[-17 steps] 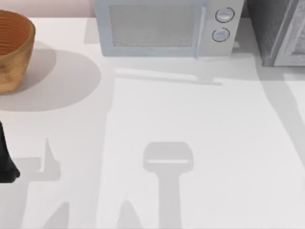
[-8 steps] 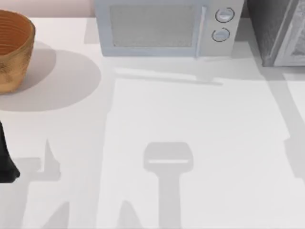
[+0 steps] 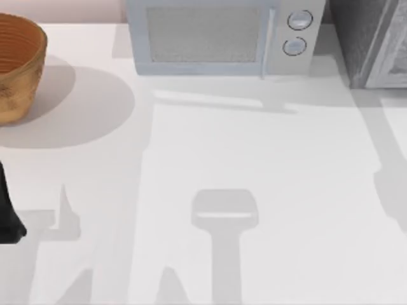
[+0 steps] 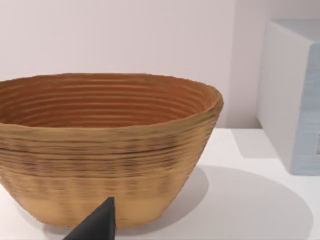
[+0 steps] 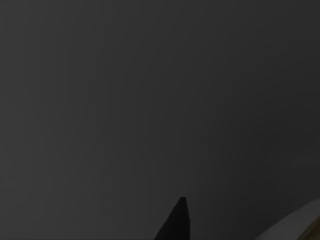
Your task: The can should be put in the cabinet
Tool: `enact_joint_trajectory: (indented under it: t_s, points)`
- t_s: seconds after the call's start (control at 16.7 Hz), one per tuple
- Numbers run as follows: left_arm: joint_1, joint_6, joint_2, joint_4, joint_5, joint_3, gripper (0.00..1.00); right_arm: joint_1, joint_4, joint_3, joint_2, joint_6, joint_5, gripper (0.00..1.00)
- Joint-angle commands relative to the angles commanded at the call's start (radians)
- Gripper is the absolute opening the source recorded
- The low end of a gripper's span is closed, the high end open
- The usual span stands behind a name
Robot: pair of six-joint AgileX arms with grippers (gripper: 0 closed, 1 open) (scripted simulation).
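Observation:
The can is out of view. The cabinet (image 3: 372,41), a dark grey speckled box with a pale framed front, stands at the table's far right corner and is cut off by the picture's edge. My left arm (image 3: 7,216) is parked at the table's left edge. In the left wrist view a dark tip of my left gripper (image 4: 100,225) points at the wooden bowl (image 4: 107,150). The right wrist view is dark.
A white microwave (image 3: 219,38) with two round knobs stands at the back middle, left of the cabinet. The ribbed wooden bowl (image 3: 16,67) sits at the back left. An arm-shaped shadow (image 3: 391,197) lies on the white table near the right edge.
A shadow has come in over the table's right edge and grown toward the cabinet. My left arm, the bowl and the microwave have not moved.

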Motion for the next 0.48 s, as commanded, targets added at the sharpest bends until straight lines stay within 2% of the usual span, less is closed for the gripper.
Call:
enact_joint_trajectory:
  t_s: [0.12,0.48]
  points:
    - [0.000,0.000,0.000,0.000,0.000,0.000,1.00,0.000,0.000,0.000,0.000,0.000,0.000,0.00]
    - [0.000,0.000,0.000,0.000,0.000,0.000,1.00,0.000,0.000,0.000,0.000,0.000,0.000,0.45]
